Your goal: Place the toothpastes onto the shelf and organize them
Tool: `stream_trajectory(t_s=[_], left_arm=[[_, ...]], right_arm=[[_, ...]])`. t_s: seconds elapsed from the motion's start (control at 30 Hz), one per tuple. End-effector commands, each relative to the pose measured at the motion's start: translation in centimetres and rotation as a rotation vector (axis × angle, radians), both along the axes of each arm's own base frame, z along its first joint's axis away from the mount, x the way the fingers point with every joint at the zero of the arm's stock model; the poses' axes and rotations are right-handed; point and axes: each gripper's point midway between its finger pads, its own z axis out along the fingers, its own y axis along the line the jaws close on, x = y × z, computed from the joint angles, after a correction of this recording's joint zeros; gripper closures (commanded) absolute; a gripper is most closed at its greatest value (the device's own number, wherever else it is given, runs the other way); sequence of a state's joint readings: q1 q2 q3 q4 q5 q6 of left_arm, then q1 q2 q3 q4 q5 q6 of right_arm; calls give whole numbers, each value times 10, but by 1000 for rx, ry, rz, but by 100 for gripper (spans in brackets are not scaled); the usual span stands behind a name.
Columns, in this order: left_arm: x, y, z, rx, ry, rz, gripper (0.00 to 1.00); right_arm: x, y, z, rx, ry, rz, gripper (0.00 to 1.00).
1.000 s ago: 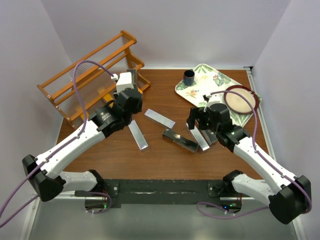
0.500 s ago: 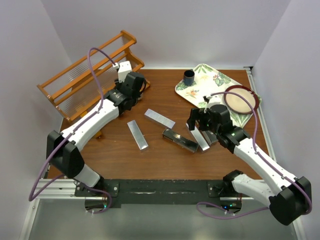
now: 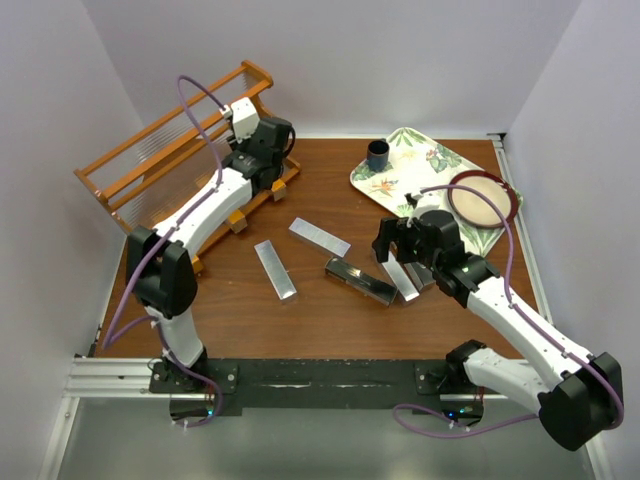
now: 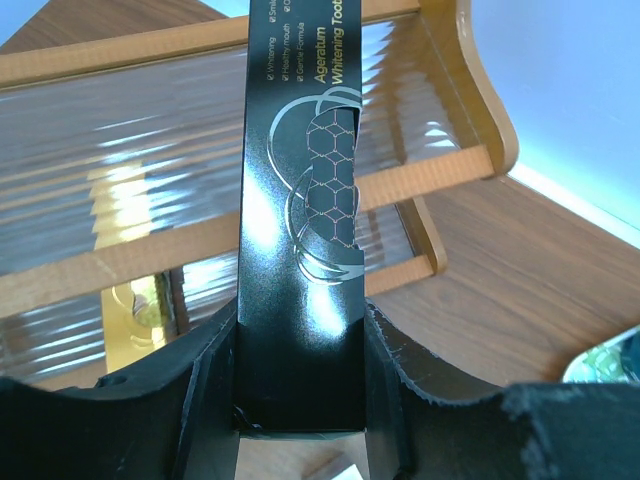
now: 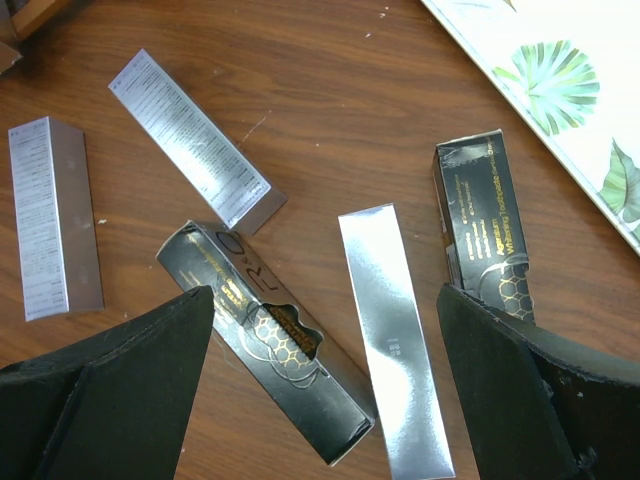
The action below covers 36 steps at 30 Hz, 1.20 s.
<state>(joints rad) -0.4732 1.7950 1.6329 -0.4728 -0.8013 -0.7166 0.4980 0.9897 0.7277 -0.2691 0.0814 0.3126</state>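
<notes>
- Far left: the left gripper (image 4: pixel 300 405) is clamped on a black toothpaste carton (image 4: pixel 300 250); the carton points lengthwise across the rails of the orange-brown shelf (image 4: pixel 470 90); contact with the rails cannot be told.
- Right of centre: the right gripper (image 5: pixel 325 300) hangs with jaws wide apart, holding nothing, above the table (image 3: pixel 330 315).
- Beneath it lie a black carton (image 5: pixel 265 340), a silver carton (image 5: pixel 390 340) just beside it, and a second black carton (image 5: pixel 485 240) nearest the floral tray (image 5: pixel 560 80).
- Further left lie a printed silver carton (image 5: pixel 190 140) and a leftmost silver carton (image 5: pixel 50 215), apart from each other.
- A dark cup (image 3: pixel 378 155) stands on the tray's far-left corner.
</notes>
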Motion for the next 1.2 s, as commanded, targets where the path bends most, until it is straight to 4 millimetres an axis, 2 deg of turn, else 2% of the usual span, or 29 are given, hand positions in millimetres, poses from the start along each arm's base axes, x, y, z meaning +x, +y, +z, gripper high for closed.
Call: stream_trajectory(t_s=[0.0, 0.27, 0.43, 0.57, 0.93, 1.17], left_arm=[[32, 16, 36, -54, -144, 103, 75], [62, 19, 31, -62, -141, 111, 74], [72, 19, 18, -73, -124, 109, 73], [79, 12, 5, -86, -105, 89, 73], [86, 15, 2, -87, -114, 126, 69], [89, 10, -4, -114, -98, 110, 61]], right_arm=[[2, 6, 6, 27, -29, 27, 1], [3, 8, 2, 26, -16, 31, 1], [4, 9, 0, 24, -12, 36, 1], [4, 9, -2, 21, -6, 35, 1], [4, 8, -1, 21, -10, 34, 1], [4, 8, 0, 21, -13, 32, 1]])
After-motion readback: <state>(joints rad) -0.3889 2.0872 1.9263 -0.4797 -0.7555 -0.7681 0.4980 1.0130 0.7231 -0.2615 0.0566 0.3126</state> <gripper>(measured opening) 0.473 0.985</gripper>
